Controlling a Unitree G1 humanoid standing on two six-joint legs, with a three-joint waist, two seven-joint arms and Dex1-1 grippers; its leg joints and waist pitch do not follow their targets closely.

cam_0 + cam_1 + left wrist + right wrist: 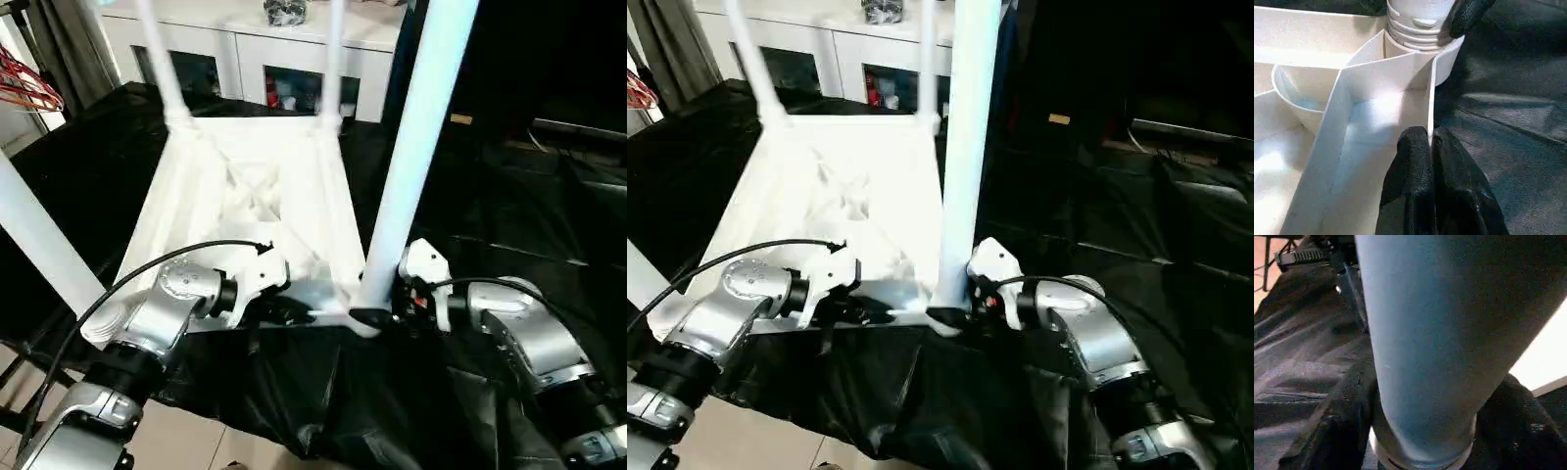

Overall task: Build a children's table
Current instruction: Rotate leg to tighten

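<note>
Children's table (245,196) inverted on black-draped desk (509,225), near edge. Left gripper (1431,161) fingers pinch table rim rib. Right gripper (1415,431) fingers straddle near-right leg (411,166) at socket. Risk: leg cross-threads or tips if released half-seated.

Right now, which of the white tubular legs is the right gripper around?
The near-right white tubular leg, nearest the camera; the right gripper brackets its base at the corner socket.
</note>
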